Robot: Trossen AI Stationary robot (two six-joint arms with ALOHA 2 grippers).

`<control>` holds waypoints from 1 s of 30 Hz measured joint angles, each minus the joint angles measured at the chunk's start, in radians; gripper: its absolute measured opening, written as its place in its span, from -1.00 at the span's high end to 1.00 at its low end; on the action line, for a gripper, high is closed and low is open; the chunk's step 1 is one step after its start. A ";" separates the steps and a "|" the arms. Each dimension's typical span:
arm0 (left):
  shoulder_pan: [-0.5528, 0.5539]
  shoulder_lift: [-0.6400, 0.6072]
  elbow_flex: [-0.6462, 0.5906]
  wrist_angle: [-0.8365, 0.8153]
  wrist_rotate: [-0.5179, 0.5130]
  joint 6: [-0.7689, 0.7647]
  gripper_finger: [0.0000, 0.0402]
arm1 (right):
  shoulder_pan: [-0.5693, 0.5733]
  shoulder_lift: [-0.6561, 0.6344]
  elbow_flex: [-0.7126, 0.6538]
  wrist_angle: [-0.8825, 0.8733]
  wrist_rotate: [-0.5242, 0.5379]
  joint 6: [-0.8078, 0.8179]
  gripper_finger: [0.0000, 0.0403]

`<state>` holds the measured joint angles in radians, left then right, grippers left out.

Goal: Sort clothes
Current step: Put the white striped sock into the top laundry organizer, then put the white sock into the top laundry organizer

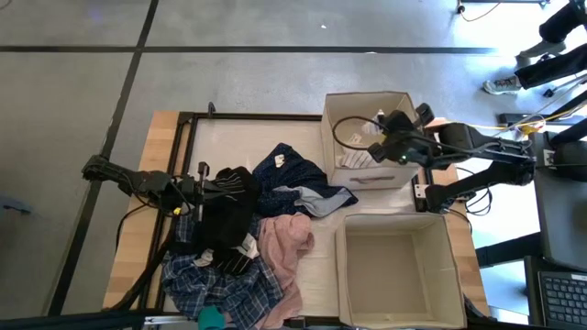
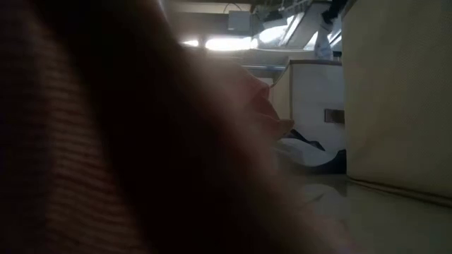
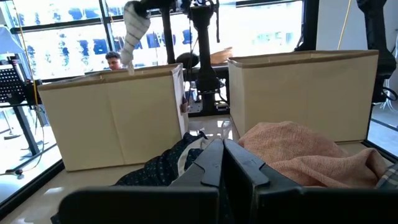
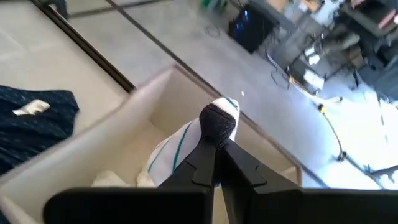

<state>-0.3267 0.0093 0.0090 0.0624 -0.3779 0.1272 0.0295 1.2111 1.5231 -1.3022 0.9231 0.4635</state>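
Observation:
My right gripper (image 1: 378, 128) (image 4: 217, 142) is above the far cardboard box (image 1: 367, 96), shut on a small white sock-like piece (image 4: 177, 152) with teal stripes and a dark end. The piece also shows hanging in the left wrist view (image 3: 133, 28). My left gripper (image 1: 213, 186) (image 3: 222, 148) is shut and raised above the left part of the black garment (image 1: 229, 215). The heap holds a navy piece (image 1: 284, 174), a grey-blue piece (image 1: 316, 197), a pink one (image 1: 286, 243), a plaid one (image 1: 220, 284) and a small teal piece (image 1: 211, 317). My right gripper pinches the white piece between its two fingers, just behind its dark rounded end (image 4: 217, 121). The rest of the piece hangs slack below the fingers (image 3: 133, 28), lifted clear above the far box. My left gripper is held level above the heap; I cannot tell whether it touches the black garment.
White pieces (image 1: 353, 160) lie inside the far box. The near cardboard box (image 1: 394, 220) stands at the table's right front. Cloth close to the lens fills most of the low view (image 2: 141, 141). A person (image 3: 113, 60) shows beyond the table.

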 joint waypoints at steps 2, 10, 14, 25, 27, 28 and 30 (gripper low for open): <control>0.000 0.000 0.000 0.000 0.000 0.000 0.99 | -0.026 0.000 -0.028 -0.002 -0.026 0.006 0.91; 0.000 0.001 0.000 0.000 0.000 0.000 0.99 | -0.128 0.002 -0.179 0.067 -0.117 0.008 0.91; 0.000 0.001 0.000 0.000 0.000 0.000 0.99 | -0.169 0.002 -0.251 0.114 -0.157 0.007 0.91; 0.000 0.001 0.000 0.000 0.000 0.000 0.99 | -0.209 0.002 -0.298 0.153 -0.268 0.005 0.66; 0.000 0.001 0.000 0.000 0.000 0.000 0.99 | -0.209 0.002 -0.298 0.153 -0.287 0.003 0.52; 0.000 0.001 0.000 0.000 0.000 0.000 0.99 | -0.209 0.002 -0.298 0.153 -0.289 0.004 0.45; 0.000 0.001 0.000 0.000 0.000 0.000 0.99 | -0.209 0.002 -0.298 0.153 -0.288 0.003 0.32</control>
<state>-0.3267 0.0101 0.0090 0.0624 -0.3782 0.1271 -0.1791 1.2133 1.2247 -1.1492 0.6346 0.4669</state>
